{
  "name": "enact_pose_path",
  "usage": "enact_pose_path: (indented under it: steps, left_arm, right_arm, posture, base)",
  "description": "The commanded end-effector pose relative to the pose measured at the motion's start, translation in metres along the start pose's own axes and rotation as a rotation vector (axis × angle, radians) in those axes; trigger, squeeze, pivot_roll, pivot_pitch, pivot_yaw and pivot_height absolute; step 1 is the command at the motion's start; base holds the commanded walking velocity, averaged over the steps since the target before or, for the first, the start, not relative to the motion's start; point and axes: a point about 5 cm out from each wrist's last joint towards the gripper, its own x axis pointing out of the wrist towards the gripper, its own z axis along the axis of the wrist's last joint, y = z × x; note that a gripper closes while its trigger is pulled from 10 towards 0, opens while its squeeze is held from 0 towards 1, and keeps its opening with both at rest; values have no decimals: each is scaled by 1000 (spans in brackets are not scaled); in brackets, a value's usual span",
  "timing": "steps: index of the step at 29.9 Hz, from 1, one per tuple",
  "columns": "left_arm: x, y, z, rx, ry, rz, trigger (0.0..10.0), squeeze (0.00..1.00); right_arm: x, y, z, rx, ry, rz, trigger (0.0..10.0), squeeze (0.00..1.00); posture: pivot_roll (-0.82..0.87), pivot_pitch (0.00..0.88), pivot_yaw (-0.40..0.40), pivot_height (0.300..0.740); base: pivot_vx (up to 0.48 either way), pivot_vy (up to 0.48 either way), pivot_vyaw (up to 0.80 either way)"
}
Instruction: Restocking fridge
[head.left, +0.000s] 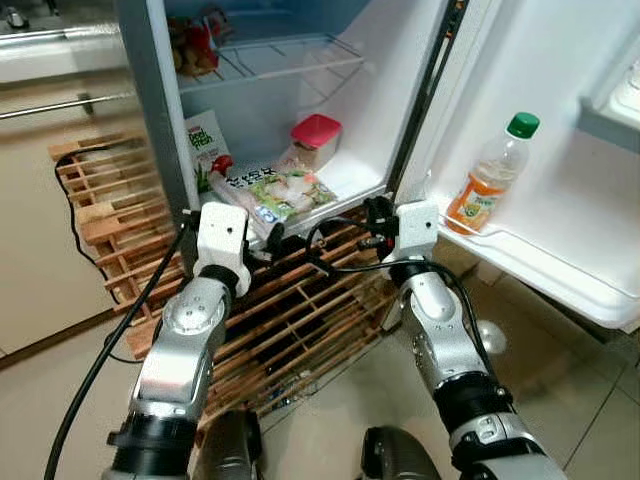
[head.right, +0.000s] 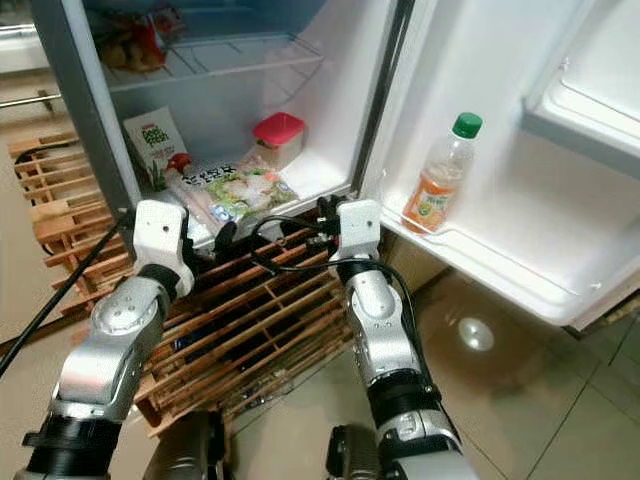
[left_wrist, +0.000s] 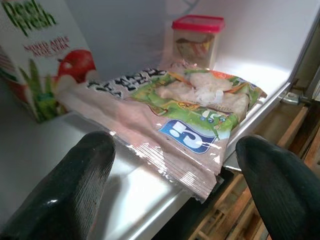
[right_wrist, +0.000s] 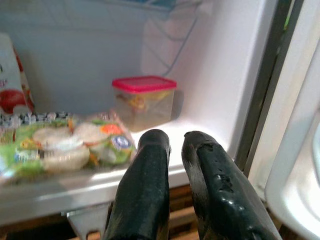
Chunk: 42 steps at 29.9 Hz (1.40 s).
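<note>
Fridge (head.left: 150, 90) stands open; food pack (left_wrist: 175, 120) lies on its bottom shelf beside a carton (left_wrist: 35, 55) reading "Peel Fresh". My left pincer (left_wrist: 175, 185) gapes empty before it; my right pincer (right_wrist: 175, 150) is closed, empty.

Carton (left_wrist: 37, 60) on the fridge floor reads "peel fresh" in green, with "MIXED APPLE ALOE VERA" in small red print beneath. Food packet (left_wrist: 170, 115) beside it carries black characters and a blue logo (neither legible). Bottle (head.left: 490, 175) label unreadable.
</note>
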Motion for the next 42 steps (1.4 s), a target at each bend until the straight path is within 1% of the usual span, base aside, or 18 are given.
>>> enact_pose_path:
  steps: [1, 2, 3, 5, 8, 9, 12, 14, 15, 20, 21, 23, 27, 31, 38, 42]
  left_arm:
    - [7, -3, -5, -63, 37, 7, 10000, 0]
    - [16, -4, -10, -155, 78, 26, 10000, 0]
    - [16, -4, -10, -155, 78, 26, 10000, 0]
    - [23, -2, -12, -197, 96, 40, 10000, 0]
    - [36, -2, -15, -220, 122, 48, 10000, 0]
    - [36, -2, -15, -220, 122, 48, 10000, 0]
    - [45, -3, -18, -216, 153, 57, 10000, 0]
    - [50, -4, -17, -164, 156, 58, 10000, 0]
    - [50, -4, -17, -164, 156, 58, 10000, 0]
    - [59, -2, -14, -47, 141, 56, 10000, 0]
    - [59, -2, -14, -47, 141, 56, 10000, 0]
    - [62, -1, -16, -21, 156, 61, 10000, 0]
    - [68, -7, -17, 63, 156, 51, 10000, 0]
    - [71, -8, -15, 135, 145, 55, 10000, 0]
    - [77, -3, -8, 216, 127, 107, 10000, 0]
    - [79, -2, -5, 244, 118, 123, 10000, 0]
  right_arm:
    - [4, -4, 7, 6, -14, -21, 10000, 0]
    - [7, -3, 10, 16, -20, -25, 10000, 0]
    - [7, -3, 10, 16, -20, -25, 10000, 0]
    - [8, -2, 12, 23, -21, -26, 10000, 0]
    - [10, 0, 16, 32, -25, -23, 10000, 0]
    - [10, 0, 16, 32, -25, -23, 10000, 0]
    - [10, 2, 17, 33, -25, -18, 10000, 0]
    - [10, 2, 19, 32, -28, -18, 10000, 0]
    - [10, 2, 19, 32, -28, -18, 10000, 0]
    - [10, 0, 20, 29, -31, -27, 10000, 0]
    - [10, 0, 20, 29, -31, -27, 10000, 0]
    - [9, 0, 20, 29, -29, -29, 10000, 0]
    - [10, 2, 20, 29, -25, -25, 10000, 0]
    - [11, 2, 21, 28, -23, -22, 10000, 0]
    - [11, 4, 20, 27, -17, -15, 10000, 0]
    - [11, 4, 20, 26, -17, -13, 10000, 0]
  posture:
    - [-9, 0, -55, 652]
    - [-16, 0, -50, 652]
    - [-16, 0, -50, 652]
    - [-21, 0, -48, 652]
    - [-30, 0, -43, 652]
    - [-30, 0, -43, 652]
    - [-41, 0, -36, 652]
    - [-56, 0, -26, 652]
    - [-56, 0, -26, 652]
    - [-67, 0, -11, 652]
    - [-67, 0, -11, 652]
    - [-66, 0, -9, 652]
    - [-67, 0, -5, 652]
    - [-69, 0, -4, 652]
    - [-70, 0, -3, 652]
    - [-70, 0, -3, 652]
  base:
    - [0, 0, 0]
    - [0, 0, 0]
    - [0, 0, 0]
    - [0, 0, 0]
    - [0, 0, 0]
    - [0, 0, 0]
    - [0, 0, 0]
    - [0, 0, 0]
    - [0, 0, 0]
    - [0, 0, 0]
    - [0, 0, 0]
    - [0, 0, 0]
    - [0, 0, 0]
    - [0, 0, 0]
    - [0, 0, 0]
    - [0, 0, 0]
